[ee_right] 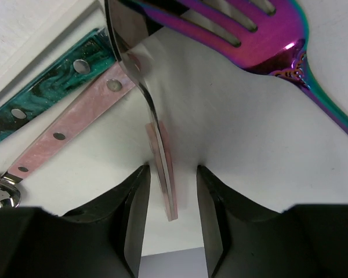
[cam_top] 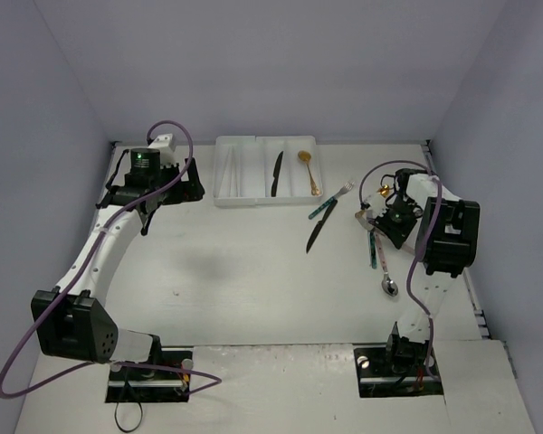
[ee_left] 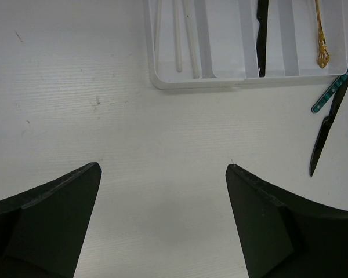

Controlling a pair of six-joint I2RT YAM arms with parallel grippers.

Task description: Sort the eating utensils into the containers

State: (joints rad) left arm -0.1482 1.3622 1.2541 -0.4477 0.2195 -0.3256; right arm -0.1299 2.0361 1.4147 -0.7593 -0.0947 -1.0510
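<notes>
**Q:** What is the state of the right hand?

**A:** The right hand [ee_right: 173, 174] brackets a pink-handled piece [ee_right: 161, 147]. The piece stands on edge between the two fingers [ee_right: 133, 214], with its bright metal end running up and away. The fingers stand close to the handle, but a sliver of surface shows beside it. Whether they actually pinch it cannot be told from the wrist view, though the on-edge attitude suggests a grip.

**Q:** Why take it at the handle?

**A:** The piece sits in a loose cluster at the right of the surface [cam_top: 235, 289]. Close by are an iridescent fork [ee_right: 249, 35], a teal handle [ee_right: 46, 98] and a flat pink handle [ee_right: 69, 127]. The handle end is probably the thickest and least slippery part. It also projects clear of its neighbours, so it can be lifted without dragging them.

**Q:** Where is the destination?

**A:** The tray [cam_top: 224, 172] lies at the far centre, well apart from the right hand. One compartment holds a black knife [cam_top: 277, 174], and the next one to the right holds a gold spoon [cam_top: 308, 170]. This suggests one kind per compartment.

**Q:** And the left hand?

**A:** The left hand [ee_left: 162, 171] is spread wide and holds nothing. It hangs over bare surface near the tray's front-left corner. This probably keeps it out of the right arm's route to the tray.

**Q:** What is left to sort?

**A:** A loose black knife [cam_top: 316, 235] and a teal-handled fork [cam_top: 328, 206] lie just beside each other between the tray and the right hand. With the cluster as well, most of the work is ahead.
</notes>
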